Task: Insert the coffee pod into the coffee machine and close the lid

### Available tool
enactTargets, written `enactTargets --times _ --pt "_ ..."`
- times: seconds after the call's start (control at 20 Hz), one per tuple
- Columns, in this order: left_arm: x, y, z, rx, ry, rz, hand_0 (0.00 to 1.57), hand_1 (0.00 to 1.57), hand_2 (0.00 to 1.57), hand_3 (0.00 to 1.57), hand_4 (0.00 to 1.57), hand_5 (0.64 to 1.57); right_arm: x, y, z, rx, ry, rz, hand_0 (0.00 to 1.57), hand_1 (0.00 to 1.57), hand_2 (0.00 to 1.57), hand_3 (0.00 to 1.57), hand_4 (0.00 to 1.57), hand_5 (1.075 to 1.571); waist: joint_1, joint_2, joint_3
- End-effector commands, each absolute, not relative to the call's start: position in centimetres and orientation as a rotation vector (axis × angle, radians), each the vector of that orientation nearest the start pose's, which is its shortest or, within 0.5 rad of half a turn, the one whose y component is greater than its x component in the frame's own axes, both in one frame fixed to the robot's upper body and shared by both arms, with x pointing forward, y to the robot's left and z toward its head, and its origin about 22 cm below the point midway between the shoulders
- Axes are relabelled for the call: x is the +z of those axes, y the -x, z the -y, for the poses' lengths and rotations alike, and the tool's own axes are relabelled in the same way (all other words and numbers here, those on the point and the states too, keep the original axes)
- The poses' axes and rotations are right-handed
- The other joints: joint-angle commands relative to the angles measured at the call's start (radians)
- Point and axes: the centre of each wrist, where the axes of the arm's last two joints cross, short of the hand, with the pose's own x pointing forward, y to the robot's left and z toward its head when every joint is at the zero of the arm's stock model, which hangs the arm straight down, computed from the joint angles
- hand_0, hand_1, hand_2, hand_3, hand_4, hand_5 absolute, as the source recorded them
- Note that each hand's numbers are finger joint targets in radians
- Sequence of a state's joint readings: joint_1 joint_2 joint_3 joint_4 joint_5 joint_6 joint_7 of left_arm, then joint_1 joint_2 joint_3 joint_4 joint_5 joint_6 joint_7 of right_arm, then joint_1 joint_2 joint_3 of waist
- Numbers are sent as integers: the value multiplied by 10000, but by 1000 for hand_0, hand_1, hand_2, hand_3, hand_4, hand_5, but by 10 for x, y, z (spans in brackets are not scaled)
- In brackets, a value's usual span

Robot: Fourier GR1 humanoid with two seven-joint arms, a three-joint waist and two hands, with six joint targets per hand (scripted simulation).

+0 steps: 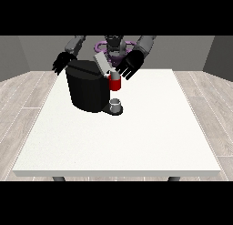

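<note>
A black coffee machine [87, 88] stands on the white table [123, 137], towards its far left. Its grey lid [102, 63] is tilted up and open at the top. A red part [115, 84] with a small grey top sits at the machine's front, above a grey cup [116, 104] on the drip base. The hand at the view's right [130, 64] hovers just right of the lid and above the red part, fingers spread and straight. The hand at the view's left [63, 62] hangs open behind the machine's left top corner. I cannot tell the coffee pod apart.
The robot's torso [113, 46] stands behind the table's far edge. Wooden floor surrounds the table. White tabletop stretches in front and to the right of the machine.
</note>
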State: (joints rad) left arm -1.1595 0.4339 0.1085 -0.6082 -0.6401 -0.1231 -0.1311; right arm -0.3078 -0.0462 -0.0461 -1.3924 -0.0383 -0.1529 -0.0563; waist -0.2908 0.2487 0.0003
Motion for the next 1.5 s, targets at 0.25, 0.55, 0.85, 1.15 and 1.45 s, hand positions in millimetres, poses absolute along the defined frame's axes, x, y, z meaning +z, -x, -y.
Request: enactTargets --times 0.25,0.55,0.85,1.15,1.45 --pt "223 -465 -246 -9149 -6643 16525 1230 1230 1274 1180 481 1571 37 -319 217 -851 640 17247 0 0 0 0 433 1571 130 -23 -2" --pt "216 -466 -240 -9106 -6983 16293 1204 1204 1226 1089 463 1571 52 -323 216 -673 611 17298 0 0 0 0 433 1571 -55 0 -4" --pt "229 -461 -283 -8962 -7642 16700 1105 1105 1151 980 413 1571 36 -308 207 -686 691 17458 0 0 0 0 380 1571 -181 421 -6" --pt "215 -461 -265 -9468 -7457 16768 1050 1050 1119 962 364 1571 30 -309 223 -1079 937 17415 0 0 0 0 431 1571 126 215 -1" --pt "209 -463 -251 -10599 -7162 16193 567 567 810 640 235 1571 31 -311 204 -672 629 17063 0 0 0 0 459 1571 150 -90 -3"
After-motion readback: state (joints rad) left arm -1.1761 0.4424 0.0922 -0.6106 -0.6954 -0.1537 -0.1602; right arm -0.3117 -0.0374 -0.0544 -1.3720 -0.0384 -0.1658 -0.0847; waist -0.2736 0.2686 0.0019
